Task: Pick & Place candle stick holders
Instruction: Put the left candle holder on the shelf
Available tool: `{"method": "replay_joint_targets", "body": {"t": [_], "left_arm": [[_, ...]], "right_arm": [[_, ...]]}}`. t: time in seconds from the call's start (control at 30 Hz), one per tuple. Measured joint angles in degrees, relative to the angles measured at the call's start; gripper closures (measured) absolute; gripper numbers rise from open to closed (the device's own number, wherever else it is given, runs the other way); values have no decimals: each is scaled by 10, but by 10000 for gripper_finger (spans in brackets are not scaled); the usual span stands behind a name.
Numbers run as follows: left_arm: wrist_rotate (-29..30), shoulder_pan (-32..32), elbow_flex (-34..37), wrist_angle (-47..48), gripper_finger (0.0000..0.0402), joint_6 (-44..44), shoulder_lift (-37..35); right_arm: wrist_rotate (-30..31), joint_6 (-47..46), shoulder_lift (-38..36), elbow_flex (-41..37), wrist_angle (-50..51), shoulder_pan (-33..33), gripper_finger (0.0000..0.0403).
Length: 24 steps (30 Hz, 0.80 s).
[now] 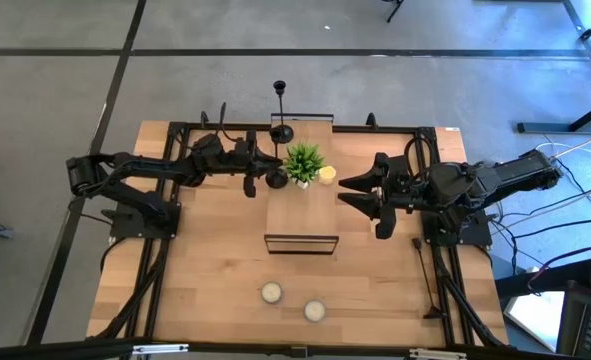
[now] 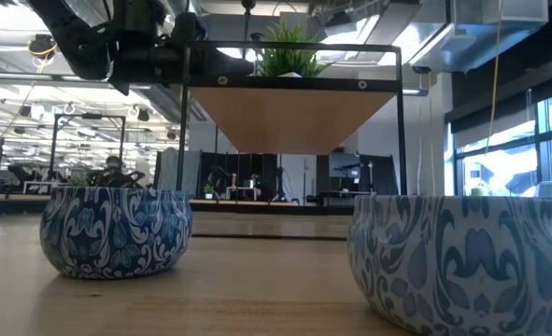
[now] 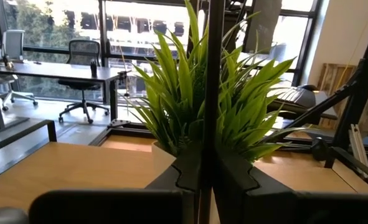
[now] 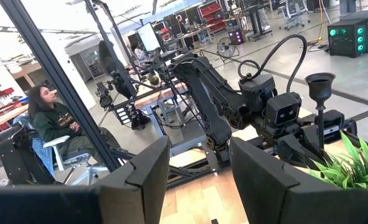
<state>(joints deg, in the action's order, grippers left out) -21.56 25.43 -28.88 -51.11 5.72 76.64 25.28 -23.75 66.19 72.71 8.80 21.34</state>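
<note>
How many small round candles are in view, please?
3. The left white round tin candle and right white round tin candle sit at the front of the table; the small yellow candle stands on the raised wooden shelf beside the green potted plant.

The wooden tabletop (image 1: pixel 205 260) carries two round candle tins (image 1: pixel 271 292) near its front edge, and a raised shelf (image 1: pixel 300 215) mid-table.
</note>
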Motion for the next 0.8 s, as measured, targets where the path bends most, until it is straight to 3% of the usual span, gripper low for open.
{"method": "replay_joint_targets", "body": {"t": [0.53, 0.8], "left_arm": [[-2, -3, 0, 1, 378, 37, 0], [-6, -3, 1, 27, 331, 82, -8]], "right_arm": [[1, 2, 0, 0, 0, -4, 231], [1, 2, 0, 0, 0, -4, 231]]}}
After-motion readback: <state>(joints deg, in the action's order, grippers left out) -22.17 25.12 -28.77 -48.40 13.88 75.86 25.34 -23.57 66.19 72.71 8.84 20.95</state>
